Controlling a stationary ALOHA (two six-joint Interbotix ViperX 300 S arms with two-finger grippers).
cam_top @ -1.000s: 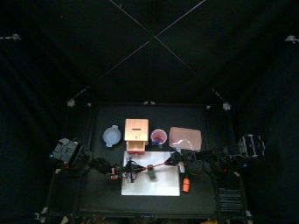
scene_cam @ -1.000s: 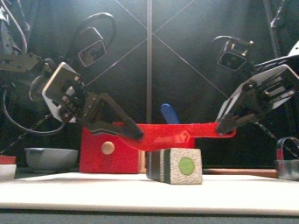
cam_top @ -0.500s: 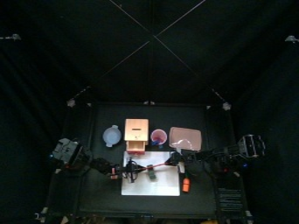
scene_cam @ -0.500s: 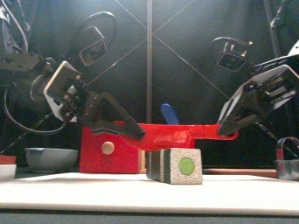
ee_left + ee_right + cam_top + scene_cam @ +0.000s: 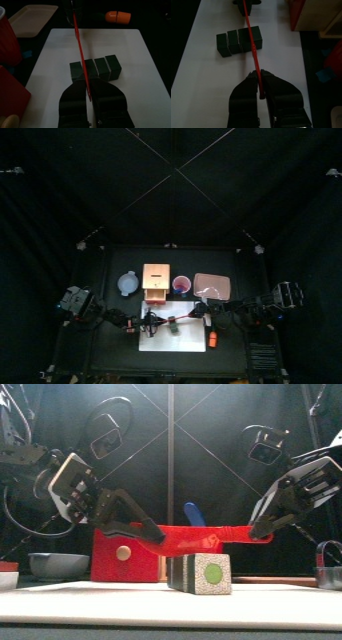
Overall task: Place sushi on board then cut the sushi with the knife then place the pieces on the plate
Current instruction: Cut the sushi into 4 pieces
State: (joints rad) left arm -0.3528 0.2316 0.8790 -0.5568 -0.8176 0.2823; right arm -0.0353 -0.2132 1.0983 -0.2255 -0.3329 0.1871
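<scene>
Both arms over the white rectangular cutting board (image 5: 178, 340), which lies at the front middle of the bench.

Front view: the left gripper (image 5: 144, 531) and the right gripper (image 5: 262, 532) each clamp narrowly on one end of the red toy knife (image 5: 207, 537). The knife is held level, with a small gap between it and the top of the dark green toy sushi roll (image 5: 201, 573). The roll stands on the board and shows a pale end face with a green centre.

Wrist views: these alone show that the roll is four blocks side by side, and that the knife crosses above it near one end, between the last block and its neighbour.

Top view: this gives the row along the board's back edge, which from left to right is the blue-grey two-handled bowl (image 5: 128, 282), the pale wooden box with a red drawer front (image 5: 159, 278), the red cup (image 5: 181, 283) and the flat pink tray (image 5: 213, 285). A small orange toy food (image 5: 211, 339) lies on the bench just beside the board's right edge.

The front view also shows the blue toy knife (image 5: 191, 514), which rises behind the red one.
</scene>
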